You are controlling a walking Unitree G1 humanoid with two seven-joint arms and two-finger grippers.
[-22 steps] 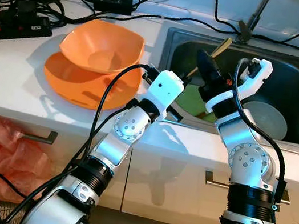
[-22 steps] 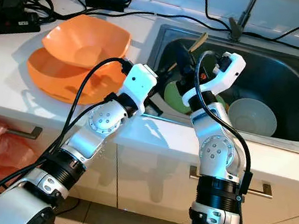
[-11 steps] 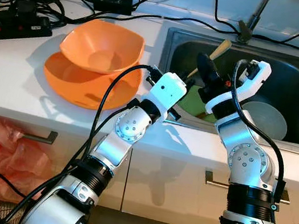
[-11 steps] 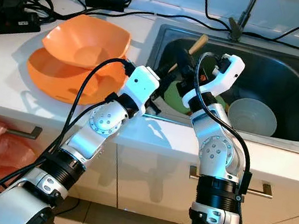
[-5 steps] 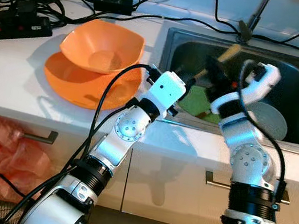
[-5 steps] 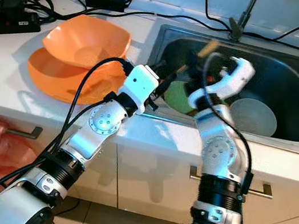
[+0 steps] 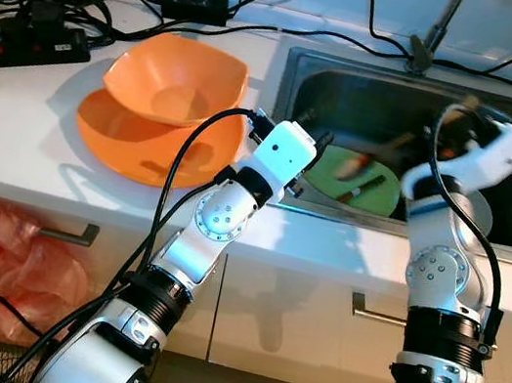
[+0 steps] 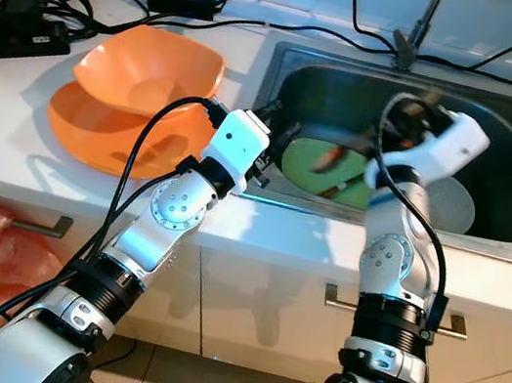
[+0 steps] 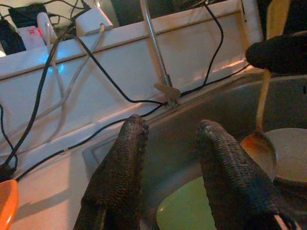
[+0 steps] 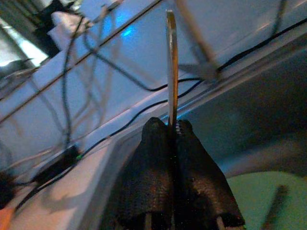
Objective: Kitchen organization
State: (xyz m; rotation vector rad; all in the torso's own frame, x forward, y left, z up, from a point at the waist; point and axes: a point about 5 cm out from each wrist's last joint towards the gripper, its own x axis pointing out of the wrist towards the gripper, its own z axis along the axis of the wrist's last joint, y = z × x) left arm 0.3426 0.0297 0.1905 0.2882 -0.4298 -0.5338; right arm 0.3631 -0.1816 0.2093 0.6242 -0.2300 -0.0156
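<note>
Head views, change: the right tool (image 7: 451,115) has swung right from over the sink's left half to its middle, blurred, carrying the spoon (image 10: 171,62); the green plate (image 7: 352,179) it was covering now lies bare.
Head views, left tool: it has kept its place at the sink's (image 7: 337,67) near-left rim, above the plate's left edge.
Head views, room: an orange bowl and plate are stacked on the worktop (image 7: 19,130) left of the sink; cables (image 7: 29,13) crowd the far left; a pale bowl (image 8: 453,201) sits right of the green plate.
Head views, pose: both forearms reach forward over the near rim, the right wrist bent back.
Left wrist view: the left tool (image 9: 170,158) is released, fingers (image 9: 122,167) apart, nothing between them; the plate lies below, and the spoon hangs over the pale bowl beyond.
Right wrist view: the right tool's fingers (image 10: 153,182) are clenched on the spoon's handle, which stands up between them; the plate is below.
</note>
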